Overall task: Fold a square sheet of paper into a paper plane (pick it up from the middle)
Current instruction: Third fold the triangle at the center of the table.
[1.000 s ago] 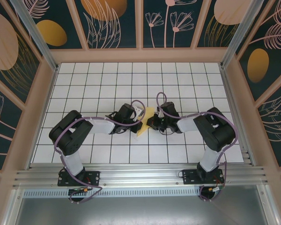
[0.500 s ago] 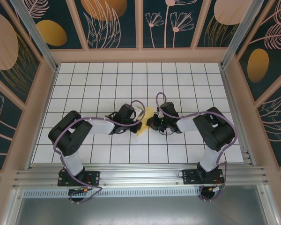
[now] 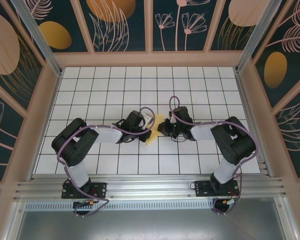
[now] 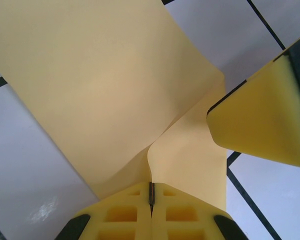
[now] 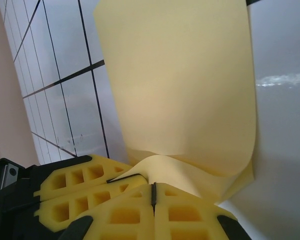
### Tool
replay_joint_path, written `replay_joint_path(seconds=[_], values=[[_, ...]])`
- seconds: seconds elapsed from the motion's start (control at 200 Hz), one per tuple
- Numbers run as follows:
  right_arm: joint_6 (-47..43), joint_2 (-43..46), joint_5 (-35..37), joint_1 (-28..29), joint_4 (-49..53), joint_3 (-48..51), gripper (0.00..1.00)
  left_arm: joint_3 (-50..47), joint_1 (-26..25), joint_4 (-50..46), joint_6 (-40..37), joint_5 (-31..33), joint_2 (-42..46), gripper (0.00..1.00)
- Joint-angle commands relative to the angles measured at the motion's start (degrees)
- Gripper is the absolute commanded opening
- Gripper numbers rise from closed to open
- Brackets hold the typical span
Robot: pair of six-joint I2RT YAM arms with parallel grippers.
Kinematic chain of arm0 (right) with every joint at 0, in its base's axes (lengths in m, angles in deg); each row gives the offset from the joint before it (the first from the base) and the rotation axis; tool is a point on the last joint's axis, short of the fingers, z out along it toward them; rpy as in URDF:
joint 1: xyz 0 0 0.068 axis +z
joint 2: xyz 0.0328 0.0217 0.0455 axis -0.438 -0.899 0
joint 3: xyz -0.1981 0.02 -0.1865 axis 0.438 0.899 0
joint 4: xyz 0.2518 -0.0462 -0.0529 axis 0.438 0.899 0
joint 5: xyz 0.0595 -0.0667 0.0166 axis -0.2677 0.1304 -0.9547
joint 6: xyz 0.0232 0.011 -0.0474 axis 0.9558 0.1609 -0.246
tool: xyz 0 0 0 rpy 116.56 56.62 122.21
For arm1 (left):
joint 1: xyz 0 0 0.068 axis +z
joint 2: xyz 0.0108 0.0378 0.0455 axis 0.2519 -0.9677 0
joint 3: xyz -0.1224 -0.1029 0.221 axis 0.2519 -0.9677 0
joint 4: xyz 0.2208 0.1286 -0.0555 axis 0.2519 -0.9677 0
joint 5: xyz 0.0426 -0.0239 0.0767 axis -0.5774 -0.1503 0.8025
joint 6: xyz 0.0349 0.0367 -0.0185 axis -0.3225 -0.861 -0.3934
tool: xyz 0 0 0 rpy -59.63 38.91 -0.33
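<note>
The square sheet of paper (image 3: 154,131) is yellow and hangs between my two grippers at mid-table, bent into a loose fold. No paper plane is in view. In the left wrist view the sheet (image 4: 105,90) fans upward from my left gripper (image 4: 151,194), whose foam jaws are shut on its lower edge. The right gripper's yellow finger (image 4: 262,120) presses at the sheet's right edge. In the right wrist view the paper (image 5: 180,90) curls up out of my right gripper (image 5: 153,194), which is shut on it. The left gripper's fingers (image 5: 85,185) sit close on the left.
White grid-tiled table (image 3: 200,90) with pink frame walls (image 3: 150,59) all round. Both black arms (image 3: 75,142) (image 3: 232,140) bend inward from their bases at the near edge. A metal rail (image 3: 150,187) runs along the front.
The right arm has shifted slightly, its elbow going right and its gripper edging towards the back. The left arm and the paper stay about where they were.
</note>
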Motion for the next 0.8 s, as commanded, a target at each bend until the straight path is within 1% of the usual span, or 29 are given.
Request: replay_joint_path(seconds=[0.0, 0.11, 0.235, 0.365, 0.555, 0.57, 0.616, 0.721, 0.796], values=[[-1.42, -0.20, 1.03, -0.20, 1.52, -0.92, 0.06, -0.34, 0.55, -4.58, -1.13, 1.61, -1.09, 0.08], [-2.13, -1.60, 2.49, -0.19, 2.03, -0.91, 0.06, -0.21, 0.56, -4.93, -1.50, 1.62, -1.21, 0.08], [-2.79, -3.80, 4.35, -0.21, 4.97, -1.56, 0.06, 0.09, 0.52, -5.45, -1.90, 1.88, -1.46, 0.07], [-3.53, -4.07, 6.14, -0.17, 8.47, -2.31, 0.06, 0.28, 0.50, -5.81, -2.01, 2.24, -1.56, 0.07], [-3.51, -0.09, 3.95, -0.17, 7.56, -3.44, 0.06, 0.19, 0.50, -5.72, -1.93, 1.95, -1.68, 0.07], [-3.39, 0.10, 3.65, -1.70, 7.27, -3.39, 0.06, 0.19, 0.50, -5.72, -1.91, 1.96, -1.73, 0.07], [-3.00, 0.38, 2.86, -2.42, 6.07, -3.06, 0.07, 0.21, 0.50, -5.73, -2.00, 1.97, -1.72, 0.07], [-2.30, -0.81, 1.61, -3.52, 3.92, -2.48, 0.07, 0.23, 0.52, -5.64, -2.00, 1.73, -1.77, 0.07], [-2.26, -2.23, 1.99, -3.55, 3.74, -2.32, 0.06, 0.36, 0.50, -5.72, -2.00, 1.61, -1.83, 0.08]])
